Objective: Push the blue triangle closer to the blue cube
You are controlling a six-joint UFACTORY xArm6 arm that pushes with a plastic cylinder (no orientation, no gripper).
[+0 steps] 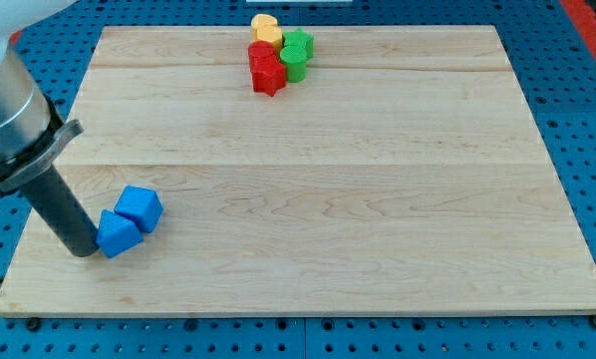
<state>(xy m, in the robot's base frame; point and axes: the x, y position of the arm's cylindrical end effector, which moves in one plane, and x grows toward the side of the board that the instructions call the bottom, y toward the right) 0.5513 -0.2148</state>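
Observation:
The blue cube (140, 207) lies near the view's lower left of the wooden board (308, 179). The blue triangle (117, 234) sits just below and left of it, touching it. My tip (84, 249) stands at the triangle's left side, against it. The dark rod rises from there toward the view's upper left.
A tight cluster sits at the view's top centre: a yellow block (266, 27), a green block (297, 47), another green block (293, 68), a red block (261, 53) and a red star-like block (268, 77). Blue pegboard surrounds the board.

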